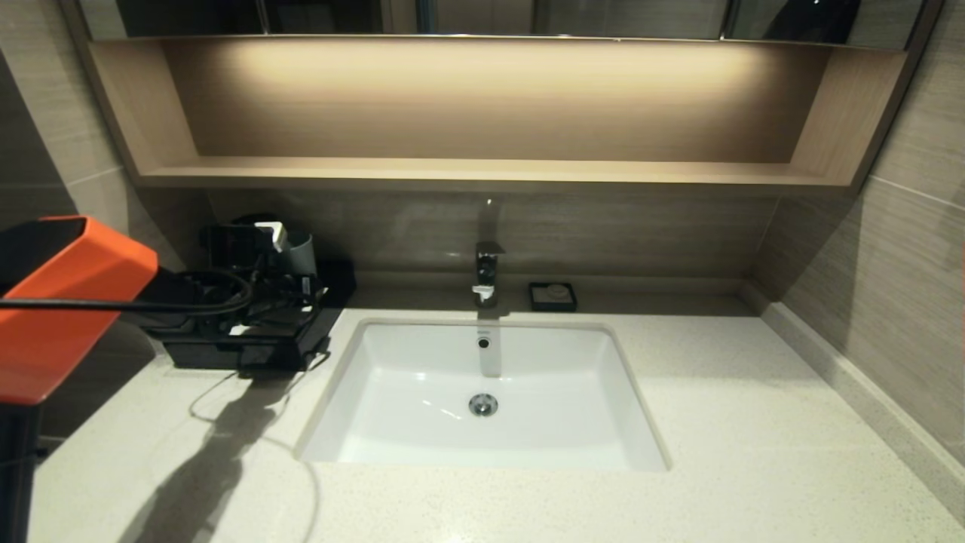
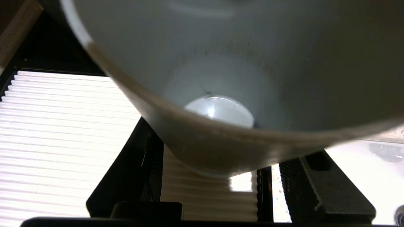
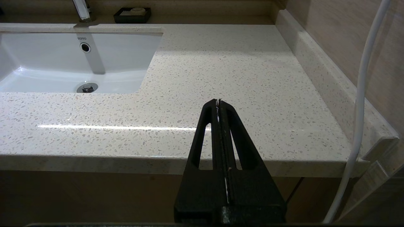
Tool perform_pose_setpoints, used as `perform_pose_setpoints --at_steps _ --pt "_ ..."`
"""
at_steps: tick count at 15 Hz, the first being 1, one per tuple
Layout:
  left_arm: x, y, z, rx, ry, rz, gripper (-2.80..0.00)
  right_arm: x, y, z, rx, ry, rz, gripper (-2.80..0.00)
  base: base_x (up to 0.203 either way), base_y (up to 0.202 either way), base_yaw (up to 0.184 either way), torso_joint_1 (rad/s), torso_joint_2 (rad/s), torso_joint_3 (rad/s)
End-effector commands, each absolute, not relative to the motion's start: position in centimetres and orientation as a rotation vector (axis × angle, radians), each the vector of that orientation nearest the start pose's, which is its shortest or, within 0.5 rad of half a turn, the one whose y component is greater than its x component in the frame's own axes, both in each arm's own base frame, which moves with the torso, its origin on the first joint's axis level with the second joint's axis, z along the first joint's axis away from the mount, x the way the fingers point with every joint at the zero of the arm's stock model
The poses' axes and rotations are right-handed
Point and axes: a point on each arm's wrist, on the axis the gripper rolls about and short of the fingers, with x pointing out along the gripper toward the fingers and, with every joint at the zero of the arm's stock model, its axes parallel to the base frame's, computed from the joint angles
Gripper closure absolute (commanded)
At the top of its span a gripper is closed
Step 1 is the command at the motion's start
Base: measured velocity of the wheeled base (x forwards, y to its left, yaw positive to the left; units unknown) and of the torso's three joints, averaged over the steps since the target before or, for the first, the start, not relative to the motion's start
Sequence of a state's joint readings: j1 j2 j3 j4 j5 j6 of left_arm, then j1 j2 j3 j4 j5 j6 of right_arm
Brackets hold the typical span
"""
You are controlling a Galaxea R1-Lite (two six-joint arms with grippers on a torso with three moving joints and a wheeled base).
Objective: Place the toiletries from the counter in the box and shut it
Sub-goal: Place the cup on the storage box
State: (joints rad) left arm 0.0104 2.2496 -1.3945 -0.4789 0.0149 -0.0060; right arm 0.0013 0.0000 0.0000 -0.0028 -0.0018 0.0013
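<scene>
Plainly the left gripper [image 1: 283,253] grasps the cup [image 2: 221,78] above the box [image 1: 249,351] at the desk's [image 1: 754,422] far left; soap shows in its dish; a slip could drop it on the ribbed lid; the right gripper [image 3: 218,102] rests clenched, near right.

Head view: high, facing forward and down over the off-white speckled stone counter [image 1: 754,452], taking in the white rectangular sunken basin [image 1: 422,392] and the wall behind.
Left wrist view: very close, looking into a grey tumbler cup [image 2: 221,63] above the black box's white ribbed top panel [image 2: 63,132].
Right wrist view: low, just before the counter's front edge, facing the back wall.
Shared by head and right wrist views: basin, counter, small black square soap dish [image 3: 132,14].
</scene>
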Motion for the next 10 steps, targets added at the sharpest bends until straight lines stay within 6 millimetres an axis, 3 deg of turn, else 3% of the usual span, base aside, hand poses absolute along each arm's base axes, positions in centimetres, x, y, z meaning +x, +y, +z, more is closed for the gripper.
perform_pose_setpoints --at_steps 1,10 --pt "45.56 0.59 11.38 -0.004 0.373 0.028 0.00 -2.29 -0.01 7.57 0.002 -0.004 0.000 0.00 0.000 0.000 0.000 0.000 0.00 0.000" --pt "45.64 0.97 11.04 -0.002 0.377 0.046 0.00 -2.28 -0.01 7.53 0.002 -0.003 0.000 0.00 0.000 0.000 0.000 0.000 0.00 0.000"
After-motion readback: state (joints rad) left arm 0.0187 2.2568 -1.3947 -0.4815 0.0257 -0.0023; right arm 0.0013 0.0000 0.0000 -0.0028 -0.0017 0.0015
